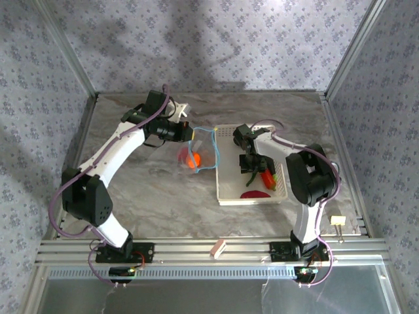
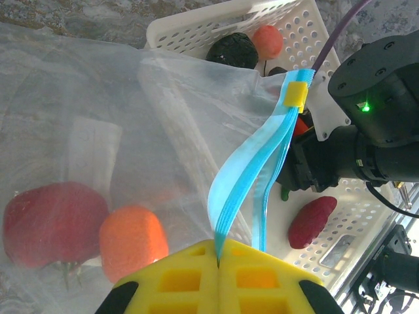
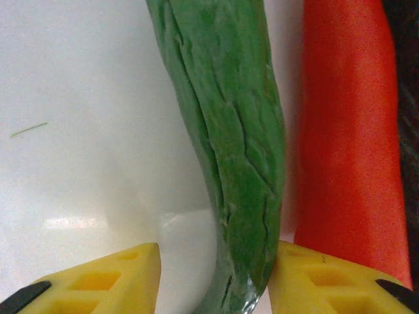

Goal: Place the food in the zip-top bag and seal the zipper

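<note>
Yellow fingertips of the left gripper [image 2: 218, 261] are pinched tight on the zipper [image 2: 252, 176], a thin, ribbed, light-blue strip lifted up in a loop. Below it the zip-top bag [image 2: 98, 98], clear, crinkly film, lies mid-table toward the far edge, its mouth gaping. Two pieces are in: a matte red tomato [image 2: 52, 222] and a round, pebbly orange [image 2: 133, 242].

Moving right, the white perforated basket [image 1: 222, 196] sits just right of the table's middle with more food to go. The right gripper [image 3: 216, 281] is down in it, jaws partly apart and straddling a long, wrinkled green vegetable [image 3: 242, 163]. One pad is touching it, with a gap at the other, so no grip yet. A smooth red chili [image 3: 347, 131] lies just beside, and a whole dark red sweet potato waits too. I'd call it under halfway, with the sealing not started.
</note>
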Robot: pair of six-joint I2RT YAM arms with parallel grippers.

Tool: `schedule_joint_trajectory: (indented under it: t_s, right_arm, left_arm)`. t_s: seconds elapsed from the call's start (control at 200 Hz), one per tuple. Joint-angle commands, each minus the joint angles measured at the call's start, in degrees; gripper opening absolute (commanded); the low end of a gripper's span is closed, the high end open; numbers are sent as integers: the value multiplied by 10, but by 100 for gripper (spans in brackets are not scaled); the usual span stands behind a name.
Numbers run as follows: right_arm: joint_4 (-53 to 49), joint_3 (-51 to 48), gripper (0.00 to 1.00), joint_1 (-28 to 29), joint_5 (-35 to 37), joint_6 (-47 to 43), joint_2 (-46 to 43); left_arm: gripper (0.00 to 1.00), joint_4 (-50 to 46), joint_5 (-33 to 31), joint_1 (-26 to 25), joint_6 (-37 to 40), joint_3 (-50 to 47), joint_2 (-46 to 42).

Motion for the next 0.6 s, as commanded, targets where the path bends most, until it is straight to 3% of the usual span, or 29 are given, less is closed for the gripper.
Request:
schedule_joint_trajectory:
  t_s: [0.0,0.31,0.595]
  right_arm:
    - [7,2,42,-5,3,12,15]
    - [18,4,13,-7,9,14,-3]
    - [4,8,7,-6,0,-6,-113]
  left_arm:
    - [0,4,11,4,4,4,9]
    - [0,-2,9,4,7,8,13]
    - [0,-1,9,5,8,12,19]
